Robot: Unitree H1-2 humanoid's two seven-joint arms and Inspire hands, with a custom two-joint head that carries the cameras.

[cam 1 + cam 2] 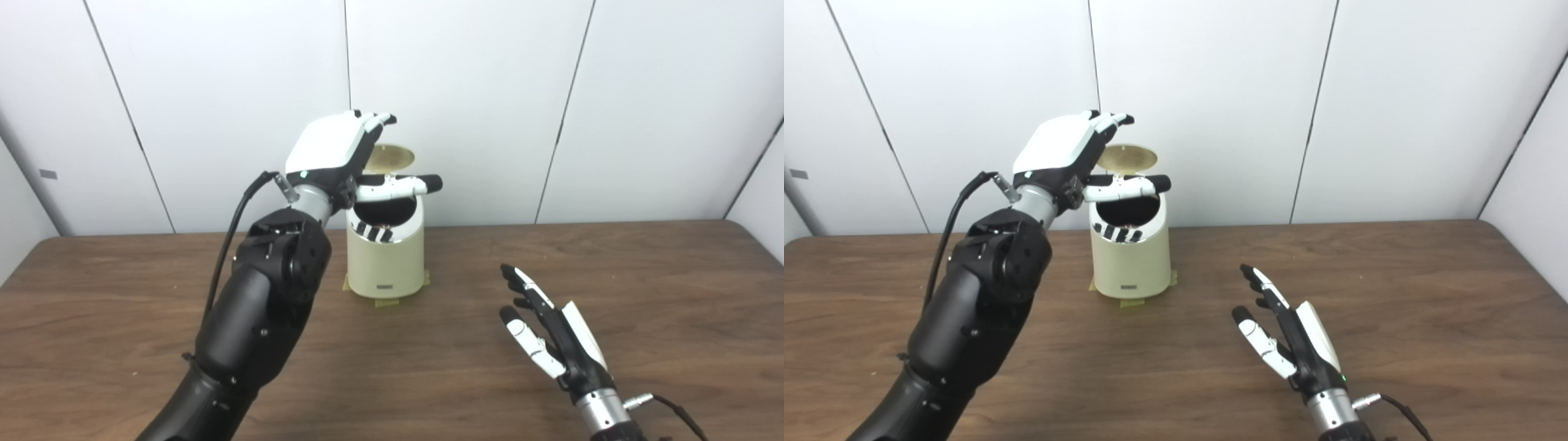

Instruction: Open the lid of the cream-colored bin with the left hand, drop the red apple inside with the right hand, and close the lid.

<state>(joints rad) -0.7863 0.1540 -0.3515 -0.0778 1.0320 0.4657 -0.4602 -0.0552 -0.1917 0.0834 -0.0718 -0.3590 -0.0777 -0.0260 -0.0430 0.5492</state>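
The cream bin stands upright near the far edge of the worktop, its round lid tipped up and its mouth dark. A trace of red shows inside; whether it is the apple cannot be told. The left hand hovers at the lid, fingers spread, grasping nothing. The right hand is released, toward the near edge.
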